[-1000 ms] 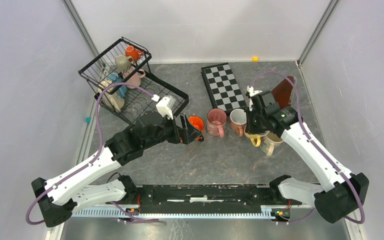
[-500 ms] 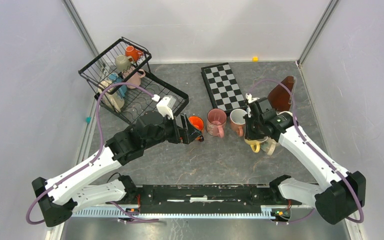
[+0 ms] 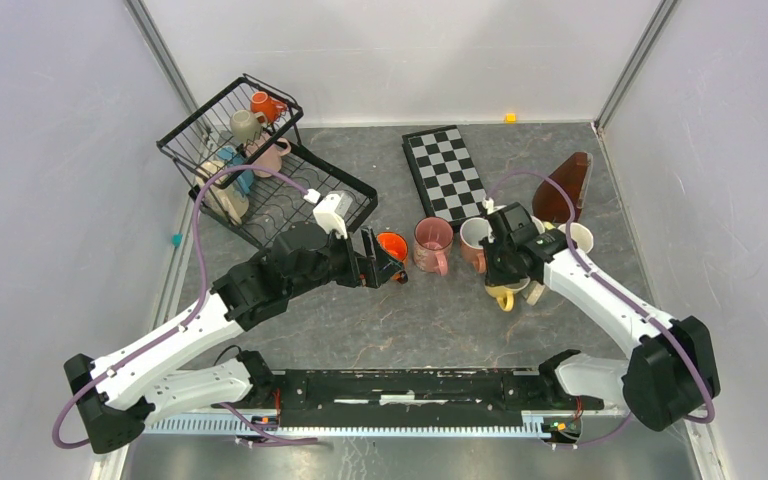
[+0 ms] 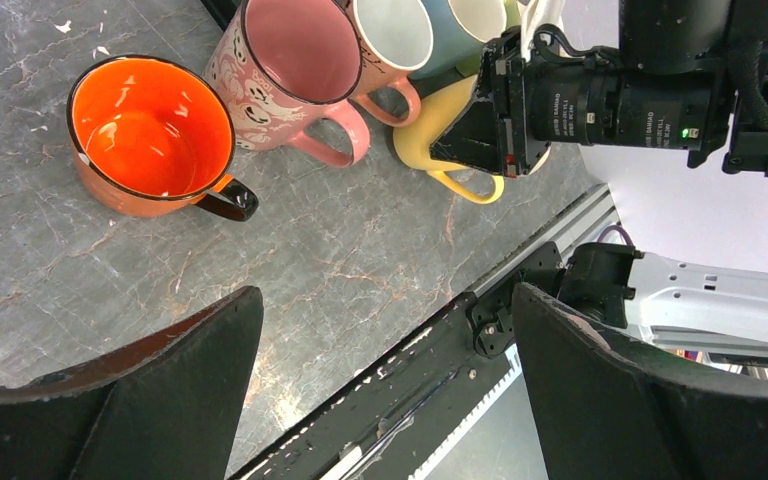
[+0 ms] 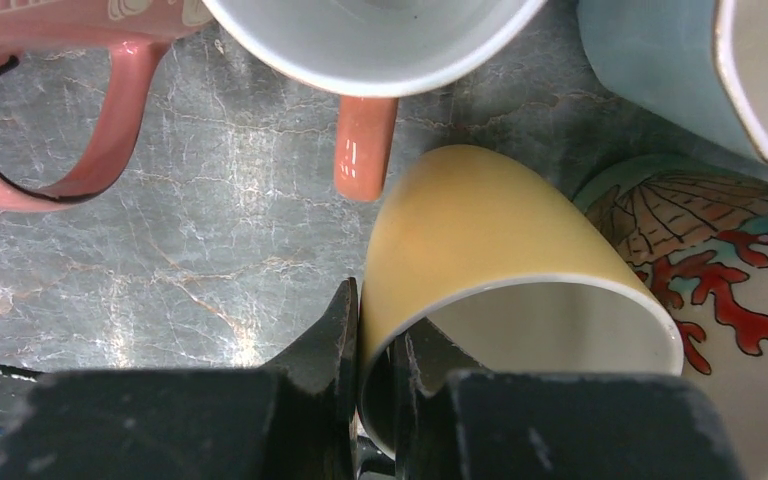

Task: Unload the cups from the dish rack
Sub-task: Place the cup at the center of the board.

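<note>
Right claw [image 5: 375,345] nearly closed on the rim of the yellow mug [image 5: 480,240], one finger inside the mouth and one outside against the wall. The mug sits tilted, its long axis running away from the claw toward the worktop [image 5: 160,250]; whether its base touches cannot be told. A salmon-handled cup [image 5: 365,150] stands just beyond and a coral-patterned cup [image 5: 720,240] just to the right, so letting go probably calls for a straight withdrawal. Left claw [image 4: 385,300], wide open and empty, has the orange mug [image 4: 150,140] just ahead of it. It is the nearer arm to the dish rack [image 3: 182,128] behind it, where more cups [image 3: 262,103] wait.
</note>
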